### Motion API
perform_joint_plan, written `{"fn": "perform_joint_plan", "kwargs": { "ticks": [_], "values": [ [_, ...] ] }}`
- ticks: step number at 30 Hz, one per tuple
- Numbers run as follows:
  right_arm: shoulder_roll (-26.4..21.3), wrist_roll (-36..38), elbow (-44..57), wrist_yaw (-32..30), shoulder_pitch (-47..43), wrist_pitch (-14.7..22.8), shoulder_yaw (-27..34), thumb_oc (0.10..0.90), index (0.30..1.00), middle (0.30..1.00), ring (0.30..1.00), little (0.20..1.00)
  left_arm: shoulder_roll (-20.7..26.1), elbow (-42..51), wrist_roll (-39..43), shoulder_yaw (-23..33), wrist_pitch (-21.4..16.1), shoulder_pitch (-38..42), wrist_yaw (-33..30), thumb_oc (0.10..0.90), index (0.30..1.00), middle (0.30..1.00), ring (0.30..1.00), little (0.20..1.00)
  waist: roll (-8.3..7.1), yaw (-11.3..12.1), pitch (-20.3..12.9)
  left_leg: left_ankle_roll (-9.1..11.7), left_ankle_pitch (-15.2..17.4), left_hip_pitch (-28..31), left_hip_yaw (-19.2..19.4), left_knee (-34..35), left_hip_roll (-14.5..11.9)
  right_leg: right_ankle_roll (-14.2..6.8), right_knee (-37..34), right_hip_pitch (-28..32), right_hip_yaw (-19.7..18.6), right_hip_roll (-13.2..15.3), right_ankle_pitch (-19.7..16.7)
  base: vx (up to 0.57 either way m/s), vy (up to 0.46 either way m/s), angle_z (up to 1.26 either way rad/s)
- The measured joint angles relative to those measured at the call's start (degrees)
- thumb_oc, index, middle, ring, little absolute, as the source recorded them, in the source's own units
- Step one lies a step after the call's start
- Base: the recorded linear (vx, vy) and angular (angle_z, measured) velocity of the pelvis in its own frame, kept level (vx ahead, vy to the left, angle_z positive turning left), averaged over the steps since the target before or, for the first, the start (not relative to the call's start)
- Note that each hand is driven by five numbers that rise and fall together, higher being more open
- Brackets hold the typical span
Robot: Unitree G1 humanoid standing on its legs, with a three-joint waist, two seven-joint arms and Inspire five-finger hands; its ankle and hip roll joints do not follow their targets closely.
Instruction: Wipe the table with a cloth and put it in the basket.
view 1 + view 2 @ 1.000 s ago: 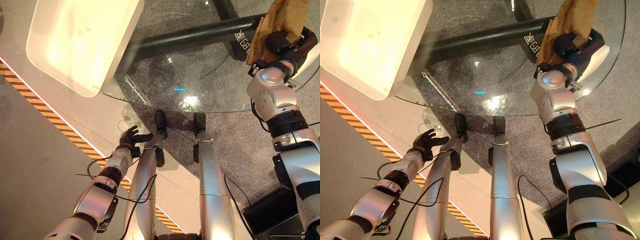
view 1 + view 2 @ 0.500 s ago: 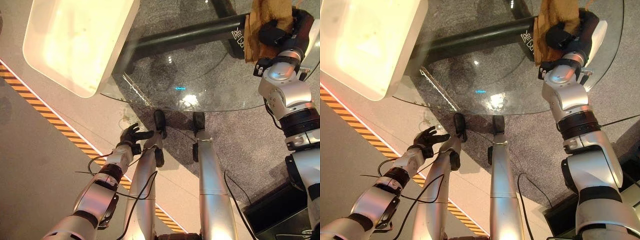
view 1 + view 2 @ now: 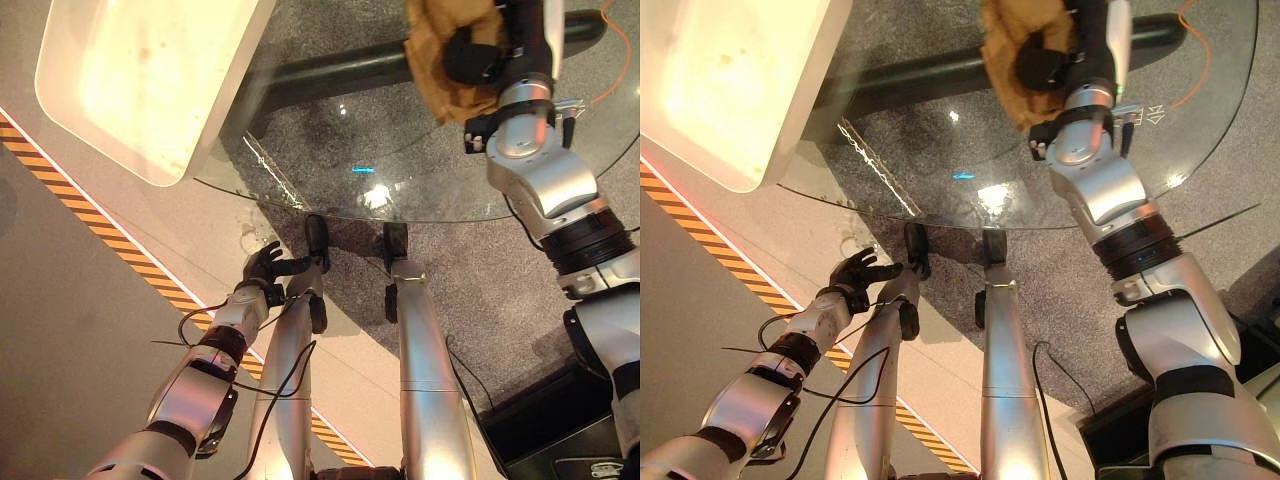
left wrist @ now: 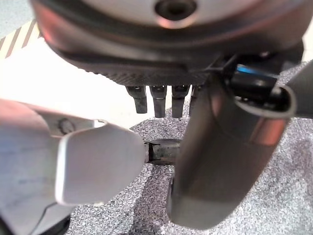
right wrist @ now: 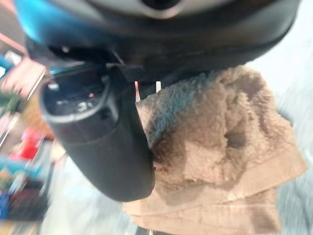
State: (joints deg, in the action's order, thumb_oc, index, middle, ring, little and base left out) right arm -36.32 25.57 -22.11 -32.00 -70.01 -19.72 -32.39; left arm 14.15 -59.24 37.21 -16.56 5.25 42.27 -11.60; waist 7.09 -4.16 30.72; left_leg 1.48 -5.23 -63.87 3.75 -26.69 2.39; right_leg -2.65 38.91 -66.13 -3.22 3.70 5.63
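Observation:
A tan cloth [image 3: 430, 55] lies bunched on the round glass table [image 3: 400, 195], toward its far side. My right hand [image 3: 475, 55] rests on top of the cloth with fingers curled into it; in the right wrist view the cloth [image 5: 220, 156] spreads out past the dark thumb [image 5: 105, 142]. A white rectangular basket [image 3: 225, 110] stands at the table's left edge. My left hand [image 3: 265, 268] hangs low in front of the table edge, fingers relaxed and holding nothing; its fingertips [image 4: 159, 100] point nearly straight down.
Under the glass a black beam [image 3: 330, 70] of the table's base runs across. A strip of orange-and-black tape [image 3: 120, 255] crosses the floor on the left. At the lower right stands a dark box [image 3: 540, 430]. The near half of the glass is bare.
My right hand has slid the cloth leftward across the glass, from the right rim toward the middle. The left hand has stayed put.

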Motion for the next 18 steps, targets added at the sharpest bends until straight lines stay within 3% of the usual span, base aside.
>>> {"fn": "perform_joint_plan", "kwargs": {
  "ticks": [10, 18],
  "values": [
    [8.4, -0.6, 3.3, 7.2, 0.4, -0.1, -10.2, 0.100, 0.300, 0.300, 0.300, 0.200, -0.2, 0.3, -0.3, -0.9, -2.3, -0.9, 1.1, 0.800, 0.900, 0.900, 0.900, 0.900, -0.02, 2.5, 0.0, 0.3, -0.5, 0.4, -1.8, 1.2, 0.4, 0.8, 0.9, 0.5, 1.6, 0.4, 0.8, -0.02, -0.032, 0.09],
    [9.7, -0.8, 4.0, 7.6, 1.3, 1.6, -12.9, 0.100, 0.300, 0.300, 0.300, 0.200, -0.1, 0.7, -1.7, -1.2, -3.8, -2.2, 1.1, 0.800, 0.900, 0.900, 0.900, 0.900, -0.05, 2.1, -0.1, 0.4, -0.8, 0.2, -3.0, 1.5, 1.0, 0.7, 0.9, 0.8, 2.9, 1.0, 1.1, -0.01, -0.022, 0.07]
  ]
}}
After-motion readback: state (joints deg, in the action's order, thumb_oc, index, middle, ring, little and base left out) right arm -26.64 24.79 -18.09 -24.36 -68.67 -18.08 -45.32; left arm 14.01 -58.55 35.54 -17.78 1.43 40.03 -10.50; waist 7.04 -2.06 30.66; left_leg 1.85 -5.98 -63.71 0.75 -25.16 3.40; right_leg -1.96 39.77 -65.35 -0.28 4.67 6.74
